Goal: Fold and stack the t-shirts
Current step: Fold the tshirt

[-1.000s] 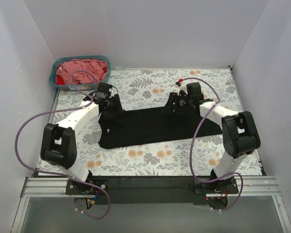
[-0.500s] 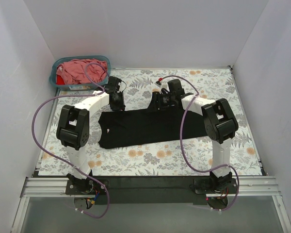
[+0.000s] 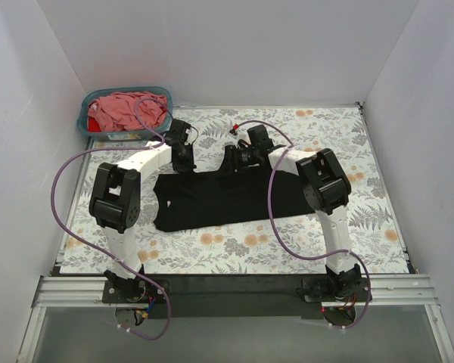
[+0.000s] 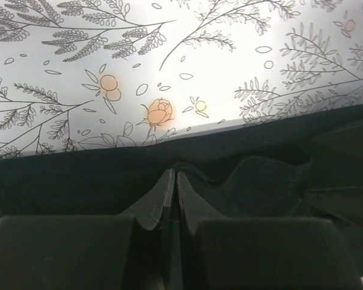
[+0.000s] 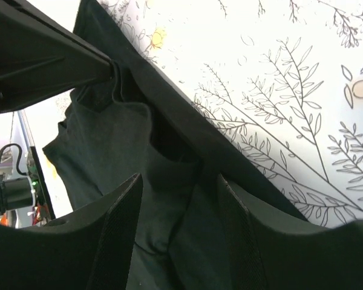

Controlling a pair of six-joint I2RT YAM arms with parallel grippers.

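A black t-shirt (image 3: 227, 198) lies as a long folded strip across the middle of the flowered table. My left gripper (image 3: 184, 160) is at the strip's far edge near its left end. In the left wrist view its jaws (image 4: 172, 176) are shut, with the black cloth (image 4: 266, 175) puckered at the tips. My right gripper (image 3: 231, 162) is at the same far edge, a little to the right. Its jaws (image 5: 178, 202) stand open over a fold of the black t-shirt (image 5: 97, 151). Pink and red t-shirts (image 3: 129, 107) are heaped in the basket.
A teal plastic basket (image 3: 86, 125) stands at the table's far left corner. White walls close in the table on three sides. The left arm's dark wrist (image 5: 42, 60) shows close by in the right wrist view. Purple cables loop off both arms.
The left gripper has moved to the shirt's far edge and shut there. The right gripper has slid left along that edge toward the left gripper, still open.
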